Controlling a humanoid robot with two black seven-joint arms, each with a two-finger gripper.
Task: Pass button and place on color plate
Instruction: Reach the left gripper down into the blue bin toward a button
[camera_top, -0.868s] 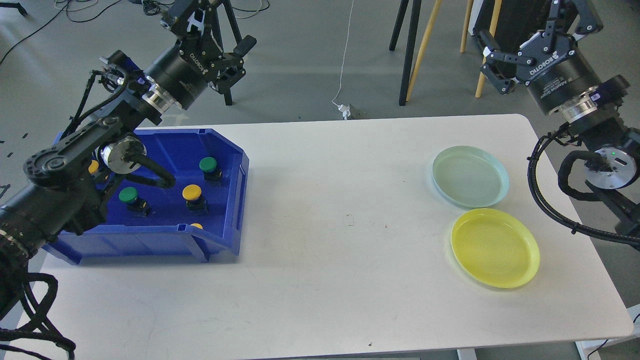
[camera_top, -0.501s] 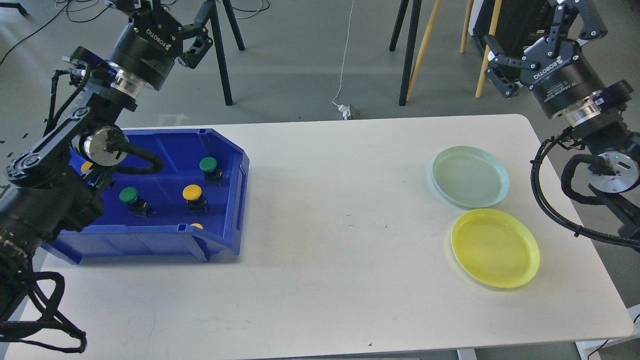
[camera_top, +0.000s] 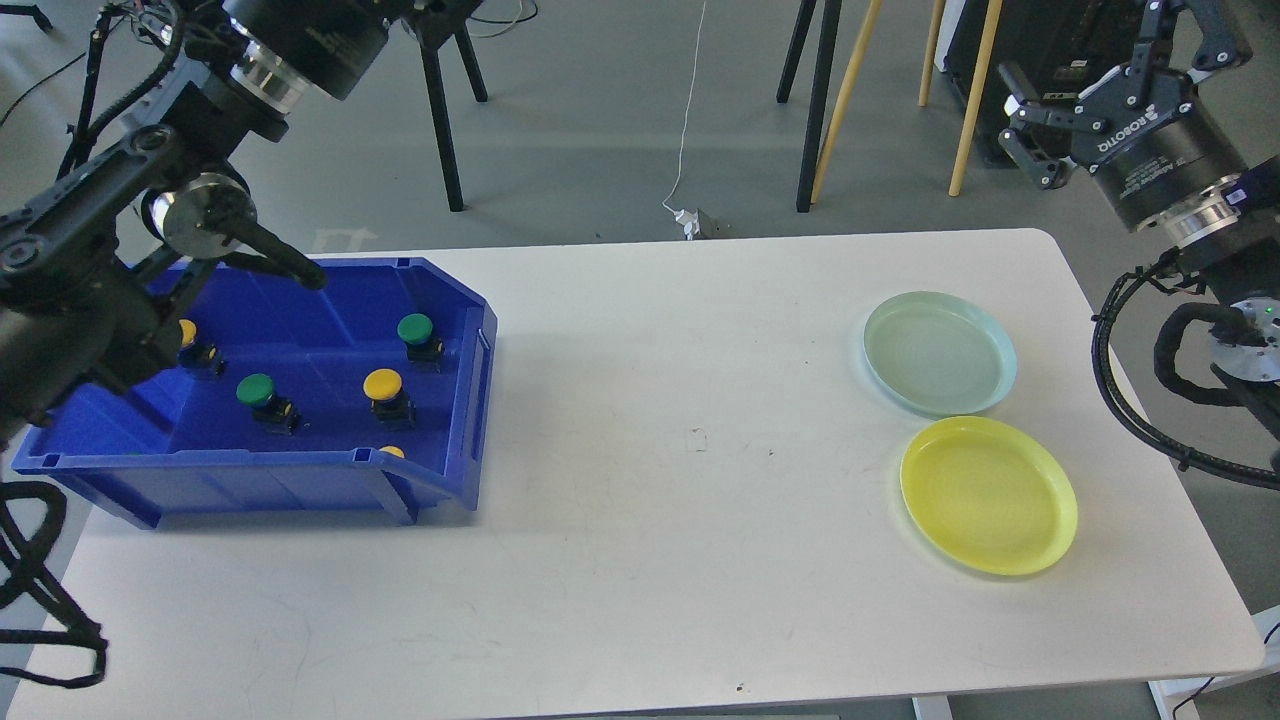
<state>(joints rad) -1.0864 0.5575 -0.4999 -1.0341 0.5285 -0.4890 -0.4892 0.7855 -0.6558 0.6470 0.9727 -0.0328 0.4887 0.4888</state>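
A blue bin (camera_top: 480, 400) at the table's left holds several buttons: a green one (camera_top: 415, 330), a green one (camera_top: 256, 391), a yellow one (camera_top: 383, 384), a yellow one (camera_top: 187, 334) by my left arm, and a yellow one (camera_top: 393, 452) mostly hidden behind the front wall. A pale green plate (camera_top: 940, 352) and a yellow plate (camera_top: 988, 495) lie empty at the right. My left gripper's body (camera_top: 305, 30) is high above the bin's back; its fingers are cut off by the top edge. My right gripper (camera_top: 1115, 85) is open and empty, above and behind the table's right end.
The white table (camera_top: 680, 480) ends just behind the bin and plates. Tripod legs (camera_top: 440, 120), wooden poles (camera_top: 850, 90) and a cable with a plug (camera_top: 690, 215) stand on the floor behind. My left forearm (camera_top: 90, 290) overhangs the bin's left side.
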